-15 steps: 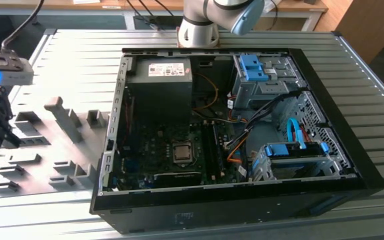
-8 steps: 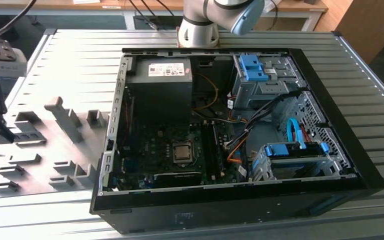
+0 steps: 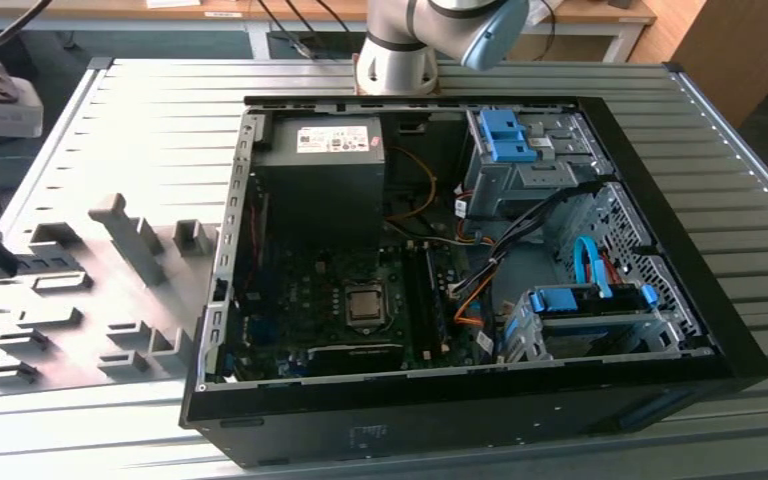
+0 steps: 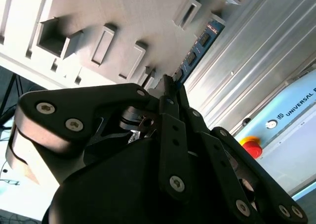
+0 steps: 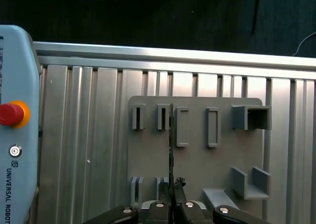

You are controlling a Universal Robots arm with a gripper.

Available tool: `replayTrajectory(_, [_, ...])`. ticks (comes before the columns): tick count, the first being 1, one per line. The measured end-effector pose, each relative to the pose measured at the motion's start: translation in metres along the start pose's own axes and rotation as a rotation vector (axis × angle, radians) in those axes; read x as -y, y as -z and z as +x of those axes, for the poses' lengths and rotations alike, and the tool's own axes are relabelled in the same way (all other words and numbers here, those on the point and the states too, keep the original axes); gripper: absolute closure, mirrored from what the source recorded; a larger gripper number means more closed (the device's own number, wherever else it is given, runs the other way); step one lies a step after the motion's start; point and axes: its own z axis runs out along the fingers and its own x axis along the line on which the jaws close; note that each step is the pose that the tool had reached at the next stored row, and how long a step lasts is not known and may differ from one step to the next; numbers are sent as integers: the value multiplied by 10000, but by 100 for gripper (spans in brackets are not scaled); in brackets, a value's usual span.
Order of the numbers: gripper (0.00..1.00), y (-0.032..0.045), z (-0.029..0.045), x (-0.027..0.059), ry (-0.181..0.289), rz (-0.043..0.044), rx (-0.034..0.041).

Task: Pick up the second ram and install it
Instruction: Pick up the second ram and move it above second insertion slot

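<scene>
The claw (image 4: 169, 86) hangs over the grey plate (image 5: 197, 165) that lies on the ribbed metal table (image 5: 98, 135). In the exterior view this is out at the left edge, well apart from the open computer case (image 3: 758, 370).

The claw's black fingers are drawn in narrow, nearly together. The memory stick (image 4: 200, 44) sits between their tips by its near end, gripped as far as I can see.

From the tips the stick runs straight out, away from the claw. In the second wrist view it shows a blue-green face with small pale patches. In the first wrist view it is edge-on, no more than a thin dark line (image 5: 170, 135).

That line passes between two of the upright grey blocks (image 5: 181, 127) on the plate, close beside each. I cannot tell whether the stick rests in the plate's holder or hangs just clear of it.

Beside the plate, on the table, lies a pale blue control box (image 5: 17, 86) with a red button (image 5: 10, 114) on a yellow ring.

The case lies on its side with its panel off. Inside are the main board with its square socket (image 3: 361, 305), a grey power unit (image 3: 317, 170) and blue drive brackets (image 3: 504, 135). The arm's pale base (image 3: 398, 55) stands just behind the case.
</scene>
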Motion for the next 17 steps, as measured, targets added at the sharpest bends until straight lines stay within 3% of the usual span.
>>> replayTrajectory(17, [86, 349, -8, -6, 0, 0, 0])
